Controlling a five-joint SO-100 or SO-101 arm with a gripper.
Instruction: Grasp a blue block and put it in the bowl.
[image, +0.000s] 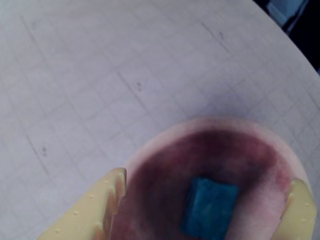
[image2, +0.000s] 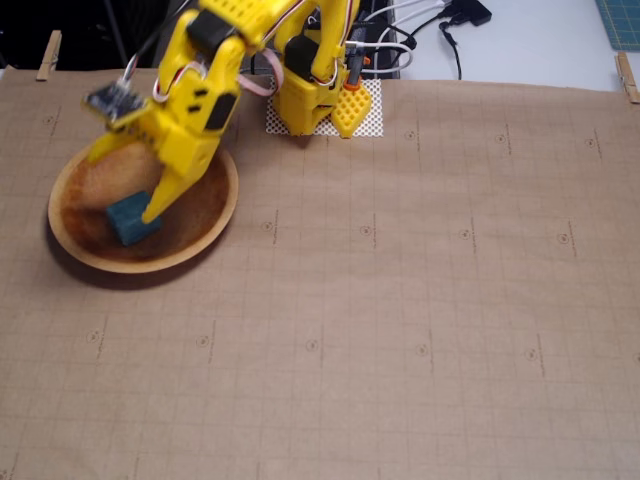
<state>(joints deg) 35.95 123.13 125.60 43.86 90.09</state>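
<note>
Blue-teal foam block (image2: 131, 219), small and box-shaped, lies inside the wide, shallow orange-brown wooden bowl (image2: 215, 215) at the left of the fixed view. Above it hangs the yellow pincer (image: 207, 200), spread wide, its fingers (image: 107, 200) either side of the block and clear of it. Brown gridded paper covers the counter (image2: 420, 300).

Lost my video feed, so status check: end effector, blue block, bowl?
End effector open, over the bowl. Blue block lying inside bowl, between the fingers, apparently released. Nothing in the way.
</note>
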